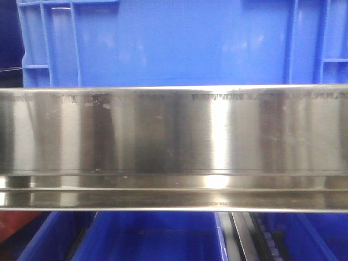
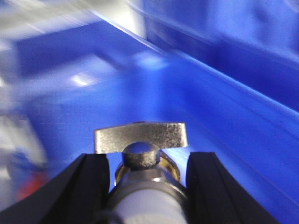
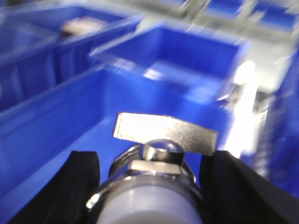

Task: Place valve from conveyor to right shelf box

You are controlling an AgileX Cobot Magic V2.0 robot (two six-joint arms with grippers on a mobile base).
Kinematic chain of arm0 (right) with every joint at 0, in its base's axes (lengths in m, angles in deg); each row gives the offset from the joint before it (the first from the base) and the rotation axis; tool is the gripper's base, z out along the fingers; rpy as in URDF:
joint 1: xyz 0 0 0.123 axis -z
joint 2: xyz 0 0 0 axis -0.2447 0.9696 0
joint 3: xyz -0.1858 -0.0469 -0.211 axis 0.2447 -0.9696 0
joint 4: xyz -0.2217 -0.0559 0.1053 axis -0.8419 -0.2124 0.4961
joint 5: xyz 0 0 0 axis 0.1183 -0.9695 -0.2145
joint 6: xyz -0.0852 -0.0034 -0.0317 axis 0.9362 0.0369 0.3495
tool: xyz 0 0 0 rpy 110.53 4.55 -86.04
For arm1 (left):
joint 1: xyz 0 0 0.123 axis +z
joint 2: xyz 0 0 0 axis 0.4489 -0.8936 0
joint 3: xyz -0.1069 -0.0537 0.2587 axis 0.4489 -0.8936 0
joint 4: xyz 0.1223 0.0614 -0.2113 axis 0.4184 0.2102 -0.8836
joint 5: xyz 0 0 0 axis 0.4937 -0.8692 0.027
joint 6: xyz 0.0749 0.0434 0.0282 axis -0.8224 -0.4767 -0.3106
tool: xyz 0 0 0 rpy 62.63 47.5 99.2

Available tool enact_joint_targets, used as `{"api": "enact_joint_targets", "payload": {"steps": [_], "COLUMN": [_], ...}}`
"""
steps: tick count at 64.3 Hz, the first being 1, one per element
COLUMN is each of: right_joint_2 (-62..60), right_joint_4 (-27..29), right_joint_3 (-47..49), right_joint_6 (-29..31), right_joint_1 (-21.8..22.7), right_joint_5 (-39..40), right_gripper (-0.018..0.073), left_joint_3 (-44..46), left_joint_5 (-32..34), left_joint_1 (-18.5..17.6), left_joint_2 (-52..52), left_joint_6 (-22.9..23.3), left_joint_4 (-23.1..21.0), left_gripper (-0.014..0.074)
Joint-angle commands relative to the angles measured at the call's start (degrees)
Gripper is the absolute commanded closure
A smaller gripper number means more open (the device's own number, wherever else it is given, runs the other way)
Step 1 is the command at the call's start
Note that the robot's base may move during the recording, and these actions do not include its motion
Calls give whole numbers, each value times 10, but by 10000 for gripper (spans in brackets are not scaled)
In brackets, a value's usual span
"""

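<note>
Right wrist view: right-hand valve (image 3: pixel 164 133) is filling the bottom of the frame, flat silvery handle on top, domed nut and white-capped body below. Right claw (image 3: pixel 152 161) is pinching it, with 1 black finger (image 3: pixel 81 179) pressing on each side of the body. The valve is hanging clear above the open interior of a blue box (image 3: pixel 51 126). A 2nd blue box (image 3: pixel 201 56) is sitting beyond it. The background is smearing, so detail is poor.

Left wrist view: same arrangement. Left claw (image 2: pixel 148 161) is gripping the left-hand valve (image 2: pixel 140 135) by its body, handle uppermost, over a blue bin (image 2: pixel 233 140). The view is heavily blurred and I cannot tell which bin this is.

Front view: the shelf (image 1: pixel 174 136) lip is spanning the whole frame. 1 blue crate (image 1: pixel 163 43) is standing above it and more blue bins (image 1: pixel 147 239) are showing below. No arm, valve or conveyor is appearing here.

Judgement: pick-up is done and the carry-to-box step is in hand, nearing release. Each valve is off the belt and over blue plastic.

Next move is calling for:
1. confirming the claw is centring over the right-hand shelf box, clear of its walls;
2. lowering until the valve is near the floor, so it is not bouncing;
3. spreading the fingers, then lifting straight up so the handle is not catching.
</note>
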Motion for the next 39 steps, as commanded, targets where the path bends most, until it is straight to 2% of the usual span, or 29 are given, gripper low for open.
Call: {"api": "enact_joint_targets", "payload": {"steps": [1, 18, 30, 35, 39], "right_joint_2": [38, 152, 193, 202, 206], "right_joint_4": [-2, -2, -2, -2, -2], "right_joint_3": [35, 41, 41, 41, 41], "right_joint_6": [5, 5, 5, 5, 5], "right_joint_1": [-7, -9, -11, -12, -12], "right_joint_5": [-7, -63, -83, -88, -93], "right_gripper": [712, 712, 709, 678, 620], "left_joint_3": [23, 27, 27, 27, 27], "left_joint_5": [0, -49, -67, -78, -86], "left_joint_1": [-15, -18, -18, -18, -18], "left_joint_2": [-37, -134, -165, -173, -175], "left_joint_6": [-1, -1, -1, -1, -1], "left_joint_4": [-3, -7, -7, -7, -7], "left_gripper": [708, 708, 706, 661, 577]}}
